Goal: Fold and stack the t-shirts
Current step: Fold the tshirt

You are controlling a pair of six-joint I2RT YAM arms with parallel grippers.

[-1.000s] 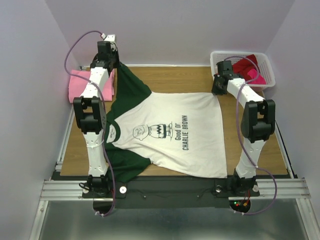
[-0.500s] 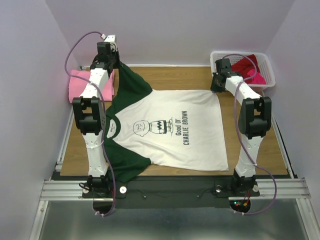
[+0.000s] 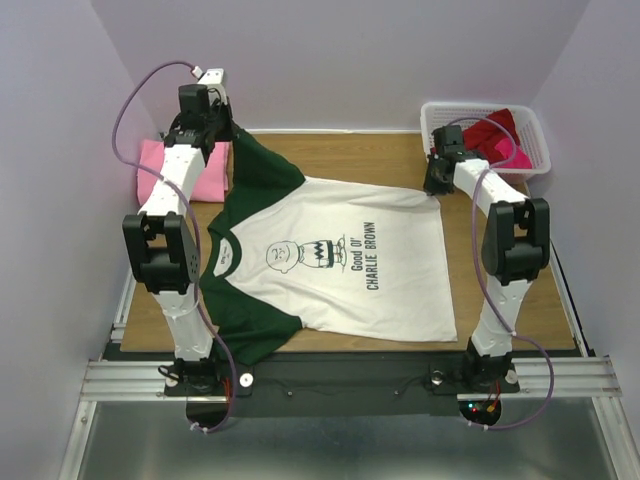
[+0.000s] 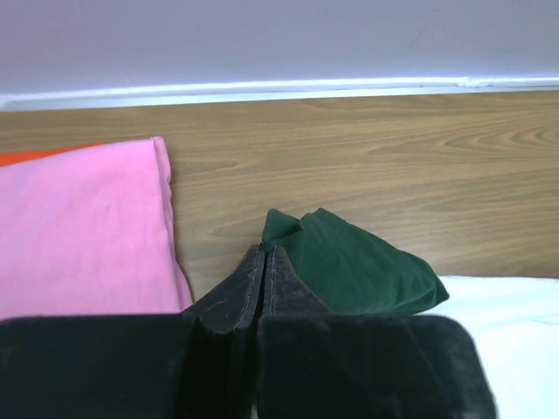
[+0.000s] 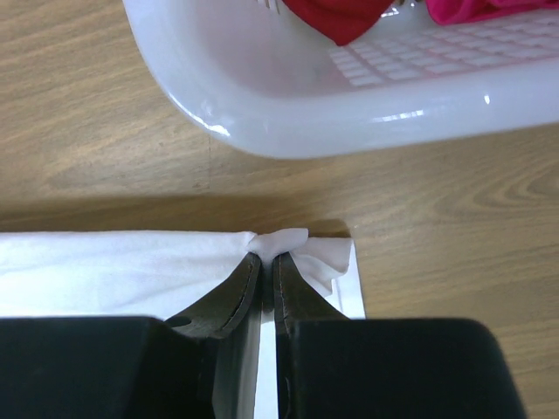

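The white t-shirt point(image 3: 340, 260) with dark green sleeves and a Charlie Brown print lies spread face up on the wooden table point(image 3: 350, 155). My left gripper point(image 3: 228, 133) is at the back left, shut on the far green sleeve point(image 4: 349, 262), which bunches up against its tips point(image 4: 265, 253). My right gripper point(image 3: 434, 186) is shut on the shirt's far hem corner point(image 5: 288, 240), just in front of the basket. A folded pink t-shirt point(image 3: 200, 175) point(image 4: 79, 236) lies left of the left gripper.
A white lattice basket point(image 3: 540, 160) point(image 5: 262, 131) at the back right holds a dark red tee point(image 3: 490, 128) point(image 5: 336, 17) and a magenta one point(image 3: 515, 155). The back wall point(image 4: 262, 44) stands close behind the left gripper. An orange edge point(image 4: 44, 155) shows behind the pink shirt.
The hem end of the shirt has shifted slightly toward the back of the table, so its near corner sits a little farther from the arm bases. The left arm's elbow has swung out to the left.
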